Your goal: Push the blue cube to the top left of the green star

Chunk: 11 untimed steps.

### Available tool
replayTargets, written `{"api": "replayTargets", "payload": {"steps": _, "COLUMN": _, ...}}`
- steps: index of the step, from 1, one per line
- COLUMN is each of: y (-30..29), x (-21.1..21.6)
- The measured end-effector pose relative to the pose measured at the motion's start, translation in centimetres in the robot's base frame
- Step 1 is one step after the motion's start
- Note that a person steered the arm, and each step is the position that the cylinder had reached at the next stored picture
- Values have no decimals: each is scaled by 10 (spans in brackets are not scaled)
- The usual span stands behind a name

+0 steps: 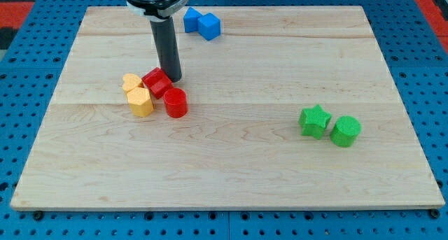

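No readable text, labels, brands, numbers or signs anywhere. Wooden surface point(231, 170) is bare wood grain edge to edge, corner to corner. Blocks carry no markings, and neither does the dark rod.

The tip point(173, 79) stood just beside the red cube point(157, 82), hemmed toward the view's left by that block, the red cylinder point(176, 103), the yellow heart point(131, 82) and the yellow hexagonal block point(141, 101). The wide table point(238, 163) middle lay open between this cluster and the green star point(314, 120), which touched the green cylinder point(345, 131). Two blue blocks, the blue cube point(208, 26) among them, sat at the view's top.
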State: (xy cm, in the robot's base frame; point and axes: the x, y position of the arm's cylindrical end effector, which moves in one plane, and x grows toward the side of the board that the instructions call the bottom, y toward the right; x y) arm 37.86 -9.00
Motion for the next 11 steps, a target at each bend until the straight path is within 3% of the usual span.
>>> {"api": "replayTargets", "payload": {"steps": 1, "y": 12, "x": -44}}
{"api": "replayTargets", "payload": {"steps": 3, "y": 114, "x": -70}}
{"api": "replayTargets", "payload": {"steps": 4, "y": 130, "x": -107}}
{"api": "replayTargets", "payload": {"steps": 5, "y": 117, "x": -142}}
{"api": "replayTargets", "payload": {"steps": 7, "y": 2, "x": -166}}
{"api": "replayTargets", "payload": {"steps": 9, "y": -63, "x": -171}}
{"api": "replayTargets", "payload": {"steps": 11, "y": -27, "x": -147}}
